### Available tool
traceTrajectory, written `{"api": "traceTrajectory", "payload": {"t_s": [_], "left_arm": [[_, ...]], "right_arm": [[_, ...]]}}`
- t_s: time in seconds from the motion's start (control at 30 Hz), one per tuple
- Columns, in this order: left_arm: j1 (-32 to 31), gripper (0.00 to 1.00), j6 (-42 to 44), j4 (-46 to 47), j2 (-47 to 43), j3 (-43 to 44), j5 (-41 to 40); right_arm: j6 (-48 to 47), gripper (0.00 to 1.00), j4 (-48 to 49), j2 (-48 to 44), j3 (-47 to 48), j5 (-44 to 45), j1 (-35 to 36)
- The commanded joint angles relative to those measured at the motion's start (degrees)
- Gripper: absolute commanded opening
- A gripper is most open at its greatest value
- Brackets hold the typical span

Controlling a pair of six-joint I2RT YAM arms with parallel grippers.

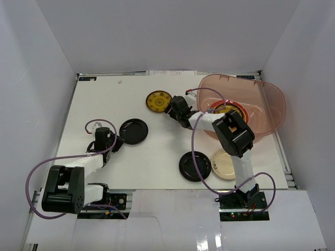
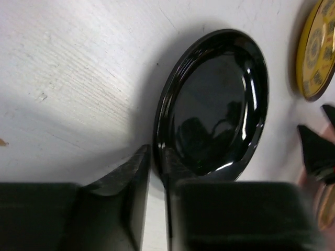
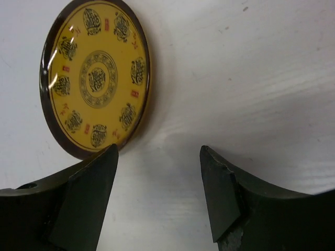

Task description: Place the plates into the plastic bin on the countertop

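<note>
A black plate [image 1: 133, 130] [image 2: 214, 104] lies left of centre on the countertop [image 1: 104, 104]. My left gripper [image 1: 118, 142] [image 2: 157, 154] has its jaws drawn narrow around that plate's near rim, one finger outside and one inside. The patterned yellow plate [image 1: 158, 100] [image 3: 97, 78] lies flat at the back. My right gripper [image 1: 171, 107] [image 3: 158, 151] stands open just beside it, with only bare table between the fingers. The plastic bin [image 1: 264, 104] stands at the back right with a yellow, red-rimmed plate [image 1: 226, 111] inside. Another black plate [image 1: 194, 166] and a cream plate [image 1: 224, 164] lie near the right arm's base.
White walls close in the countertop on three sides. The right arm reaches across in front of the bin's left rim. A purple cable [image 1: 196, 130] loops from the right arm over the table. The yellow plate's edge [image 2: 316, 52] shows at the right of the left wrist view.
</note>
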Motion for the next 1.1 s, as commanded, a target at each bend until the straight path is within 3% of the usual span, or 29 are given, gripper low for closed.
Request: {"api": "traceTrajectory", "payload": {"t_s": [0.0, 0.03, 0.1, 0.17, 0.27, 0.4, 0.53, 0.63, 0.8, 0.93, 1.07], "left_arm": [[0.5, 0.23, 1.2, 3.3, 1.4, -0.4, 1.9], [0.6, 0.12, 1.6, 3.2, 1.6, -0.4, 1.9], [0.7, 0.02, 2.0, 3.2, 1.7, -0.2, 2.2], [0.7, 0.00, 1.6, 3.7, 1.5, -0.7, 2.3], [0.7, 0.00, 1.2, 2.7, 0.6, -1.0, 2.7], [0.7, 0.00, 2.2, -2.3, -4.9, -0.3, 2.0], [0.7, 0.00, 3.2, -6.9, -12.1, 1.8, 4.0], [0.7, 0.00, 2.8, -5.2, -14.8, 1.8, 9.8], [-0.9, 0.00, 0.9, -3.8, -18.0, 3.2, 18.4], [-5.1, 0.00, 0.7, -4.9, -21.6, 6.2, 17.7], [-15.7, 0.00, 1.6, -6.1, -20.3, 12.5, 11.5]], "right_arm": [[5.9, 0.70, 1.7, 3.7, 4.3, 1.7, -1.0], [5.9, 0.70, 1.9, 4.7, 6.3, 1.2, -1.2], [5.6, 0.70, 1.8, 7.5, 8.6, 0.5, -1.2], [5.3, 0.66, 1.4, 10.2, 11.7, 0.2, -1.2], [6.9, 0.51, 0.6, 12.7, 13.9, -0.9, -1.1], [6.8, 0.08, 2.1, 11.9, 12.5, -0.8, -0.8], [-0.2, 0.08, 8.8, 5.4, 9.0, 0.3, 0.3], [-9.8, 0.08, 12.2, -4.0, 8.5, 0.1, 1.3], [-25.7, 0.08, 11.2, -18.6, 4.4, 1.7, 0.2], [-31.1, 0.08, 6.2, -33.2, -7.1, 3.6, -5.1], [-28.3, 0.08, 2.3, -51.2, -25.3, 2.1, -19.5]]}}
